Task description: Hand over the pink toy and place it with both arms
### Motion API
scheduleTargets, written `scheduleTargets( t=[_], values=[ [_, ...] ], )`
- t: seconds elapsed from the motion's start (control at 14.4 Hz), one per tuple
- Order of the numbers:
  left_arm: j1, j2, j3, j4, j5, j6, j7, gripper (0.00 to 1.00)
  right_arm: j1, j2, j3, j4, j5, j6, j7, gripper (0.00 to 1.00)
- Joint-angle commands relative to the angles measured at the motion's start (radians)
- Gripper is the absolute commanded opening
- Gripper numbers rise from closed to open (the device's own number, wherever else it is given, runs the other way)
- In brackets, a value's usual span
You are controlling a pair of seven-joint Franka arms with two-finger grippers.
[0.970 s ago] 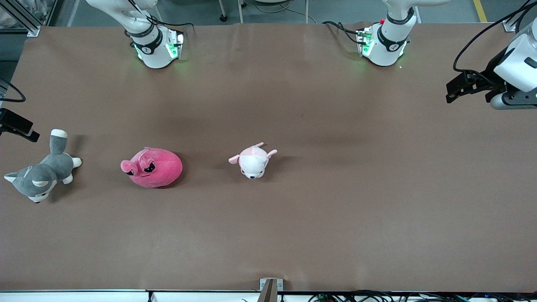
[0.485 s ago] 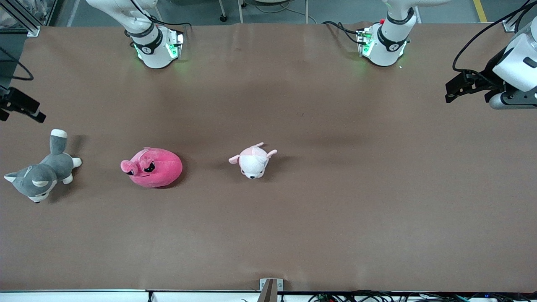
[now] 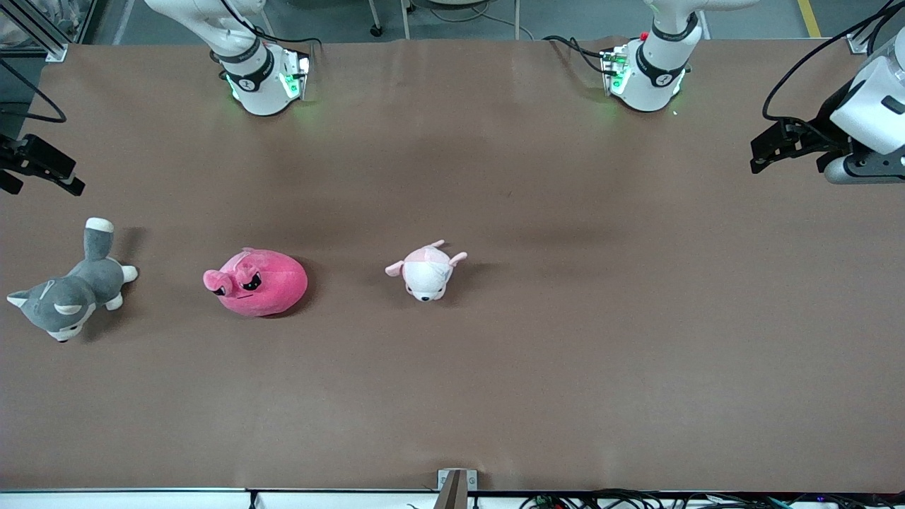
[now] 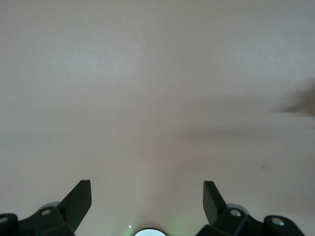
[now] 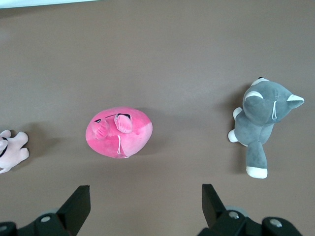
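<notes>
The pink toy [image 3: 256, 283], a round hot-pink plush with black angry eyes, lies on the brown table [image 3: 565, 353] toward the right arm's end; it also shows in the right wrist view [image 5: 119, 132]. My right gripper [image 3: 42, 173] hangs open and empty over the table's edge at that end, apart from the toy; its jaws [image 5: 146, 189] stand wide over bare table. My left gripper [image 3: 771, 150] waits open over the left arm's end of the table, with only bare table under it [image 4: 147, 186].
A grey-and-white plush dog [image 3: 67, 293] lies at the right arm's end, beside the pink toy [image 5: 261, 125]. A pale pink-and-white plush animal [image 3: 426, 272] lies near the table's middle [image 5: 10, 150]. The two arm bases [image 3: 265, 81] [image 3: 647, 74] stand along the table's back edge.
My right gripper has swung toward the robots' side of the table and slightly in over the table's end. The left arm and the toys have not moved.
</notes>
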Motion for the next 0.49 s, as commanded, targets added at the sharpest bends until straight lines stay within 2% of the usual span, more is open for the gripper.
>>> scheduleTargets(
  t=[0.0,0.42],
  values=[
    [0.003,-0.016,-0.004,-0.010,0.006,-0.001,0.010,1.00,0.022,-0.022,-0.001,-0.029,-0.048,0.024,-0.005,1.00],
    [0.004,0.007,-0.004,0.025,0.006,-0.001,0.007,1.00,0.024,-0.022,-0.001,-0.029,-0.065,0.020,-0.012,1.00]
  ],
)
